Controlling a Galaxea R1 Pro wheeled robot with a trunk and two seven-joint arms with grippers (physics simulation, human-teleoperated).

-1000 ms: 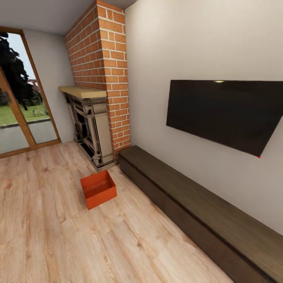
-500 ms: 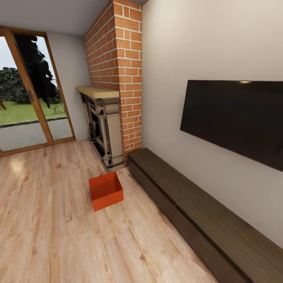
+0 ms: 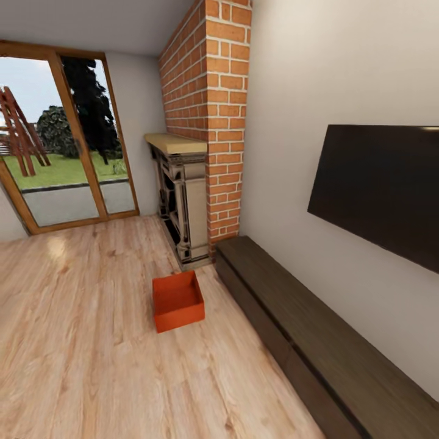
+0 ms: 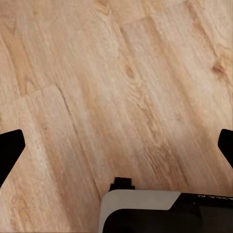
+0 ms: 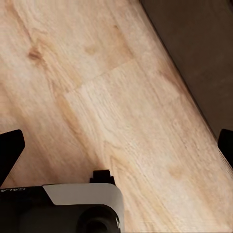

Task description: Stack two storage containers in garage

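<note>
- The orange bin sits on the wood floor, just in front of the fireplace and beside the bench; its long side runs toward the fireplace.
- The bin holds nothing inside.
- Left gripper: fingers wide apart over bare planks.
- Right gripper: fingers wide apart, empty; the bench edge is near it.

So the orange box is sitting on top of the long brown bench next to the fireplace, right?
Not quite. In the head view the orange box sits on the wood plank floor, beside the long brown bench, not on it. It is near the fireplace.
</note>
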